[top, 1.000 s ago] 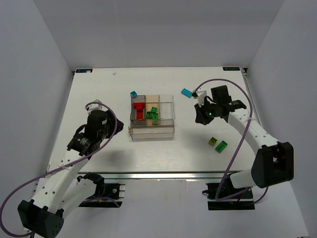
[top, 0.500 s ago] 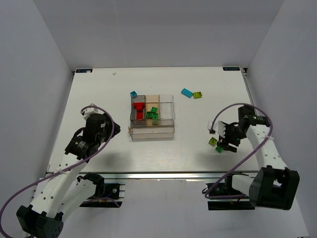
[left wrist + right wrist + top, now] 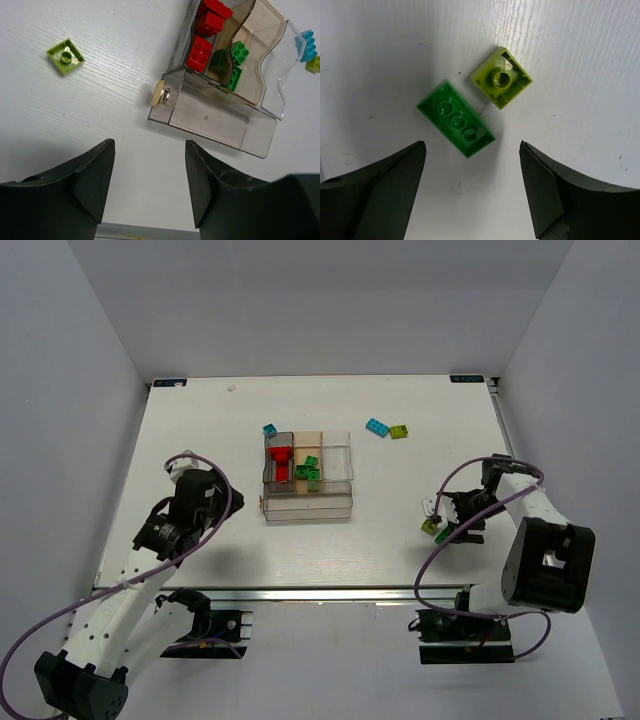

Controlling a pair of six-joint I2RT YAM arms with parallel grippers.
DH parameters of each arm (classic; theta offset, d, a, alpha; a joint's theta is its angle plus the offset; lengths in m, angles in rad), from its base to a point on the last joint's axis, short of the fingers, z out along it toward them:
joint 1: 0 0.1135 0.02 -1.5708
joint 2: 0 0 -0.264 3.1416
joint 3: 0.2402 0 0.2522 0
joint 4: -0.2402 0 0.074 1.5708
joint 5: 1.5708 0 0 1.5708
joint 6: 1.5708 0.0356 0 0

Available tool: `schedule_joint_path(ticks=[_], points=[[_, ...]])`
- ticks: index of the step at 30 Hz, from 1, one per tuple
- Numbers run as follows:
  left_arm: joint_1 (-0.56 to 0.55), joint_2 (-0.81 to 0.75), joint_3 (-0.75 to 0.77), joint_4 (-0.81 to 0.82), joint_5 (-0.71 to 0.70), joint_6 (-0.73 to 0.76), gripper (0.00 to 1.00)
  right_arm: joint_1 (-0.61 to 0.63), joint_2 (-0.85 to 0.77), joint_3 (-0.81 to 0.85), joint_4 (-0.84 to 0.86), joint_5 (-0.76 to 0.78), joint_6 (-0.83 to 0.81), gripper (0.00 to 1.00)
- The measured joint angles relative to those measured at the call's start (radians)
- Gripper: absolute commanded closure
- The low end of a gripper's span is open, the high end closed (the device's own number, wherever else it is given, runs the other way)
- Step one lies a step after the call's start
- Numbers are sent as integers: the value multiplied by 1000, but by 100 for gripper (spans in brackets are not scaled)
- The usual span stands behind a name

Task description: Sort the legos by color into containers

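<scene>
The containers are one clear divided box (image 3: pixel 335 508), also in the left wrist view (image 3: pixel 215 122). It holds red legos (image 3: pixel 281 462) (image 3: pixel 202 50) and green legos (image 3: pixel 309 472) (image 3: pixel 232 62). My right gripper (image 3: pixel 452 518) (image 3: pixel 472 145) is open above an upside-down green brick (image 3: pixel 456 118). An upside-down lime brick (image 3: pixel 501 77) (image 3: pixel 430 526) lies just beyond it. My left gripper (image 3: pixel 197 492) (image 3: pixel 149 143) hangs open and empty, left of the box. Another lime brick (image 3: pixel 65 56) lies upside down on the table ahead of it.
A cyan brick (image 3: pixel 270 429) sits at the box's far left corner. A cyan brick (image 3: pixel 377 427) and a lime brick (image 3: pixel 399 431) lie together at the back right. The box has a small latch (image 3: pixel 160 93) on its left side.
My right gripper opened. It then swung to the front right, over the green and lime bricks. My left arm barely moved.
</scene>
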Motion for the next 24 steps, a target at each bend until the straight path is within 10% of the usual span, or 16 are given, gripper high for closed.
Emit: schedule_joint_path(ticks=[18,20,24], points=[[0,-2,-35,-1,0,-14,31,26,116,-42,40,25,-21,27],[0,4,-38,-1,0,-16,31,37,116,-43,40,24,-21,34],[0,20,-39,5,0,-18,31,49,117,-42,35,21,-23,83]])
